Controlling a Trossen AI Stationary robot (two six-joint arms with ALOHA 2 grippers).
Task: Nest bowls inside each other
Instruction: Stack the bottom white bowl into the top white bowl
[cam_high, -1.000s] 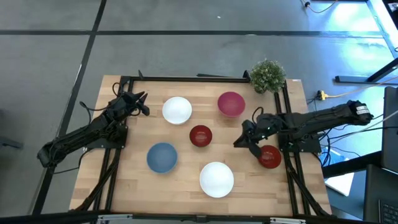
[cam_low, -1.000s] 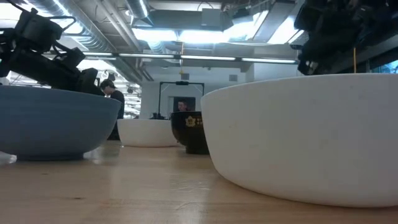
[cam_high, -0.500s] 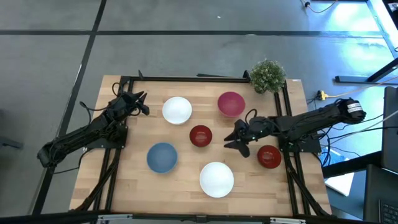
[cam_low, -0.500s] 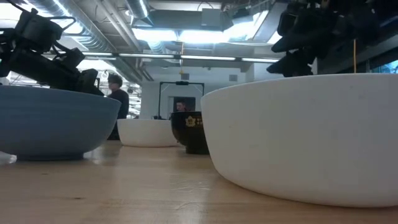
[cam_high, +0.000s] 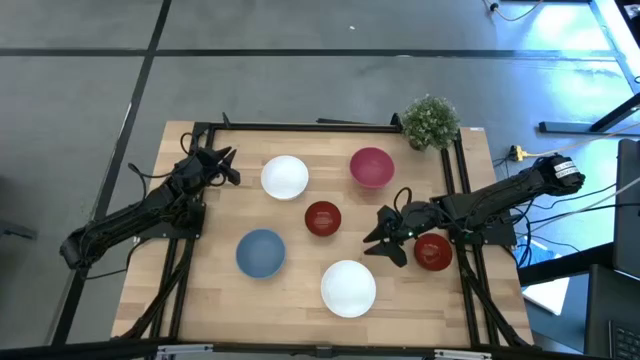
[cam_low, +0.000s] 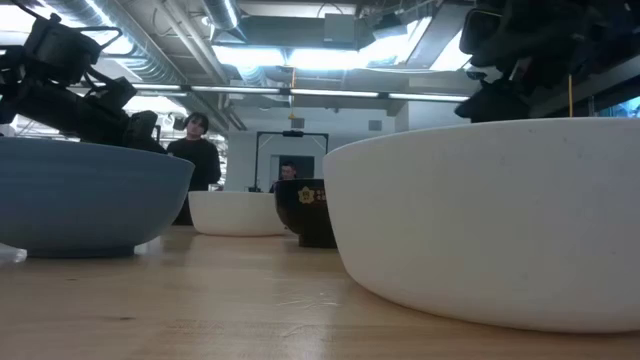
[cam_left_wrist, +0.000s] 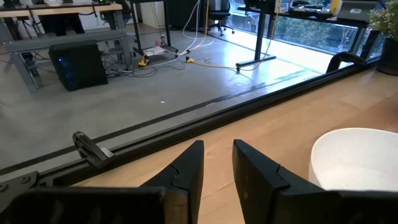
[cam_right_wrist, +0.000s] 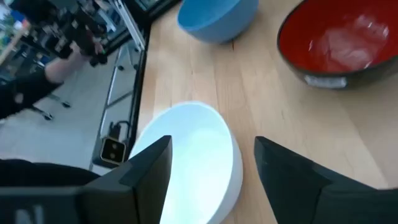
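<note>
Table: I see a pale wooden top (cam_high: 300, 290) with a black frame along its edges, on a grey floor.
Room: in the low view, ceiling lights, ducting, and two people standing far behind the table.
Plant: a small green potted plant (cam_high: 431, 121) at the far right corner.
White bowls: one (cam_high: 285, 177) far left of centre, one (cam_high: 348, 288) near the front edge; both look empty.
Blue bowl: (cam_high: 260, 253) front left, empty.
Pink bowl: (cam_high: 372, 167) far right of centre, empty.
Dark red bowls: one (cam_high: 322, 218) mid-table, one (cam_high: 433, 251) at the right edge; all six sit apart, none nested.
Right gripper: (cam_high: 384, 237) fingers spread wide, holding nothing, between the two red bowls above the table.
Left gripper: (cam_high: 228, 166) at the far left edge beside the white bowl, fingers a narrow gap apart, empty.
</note>
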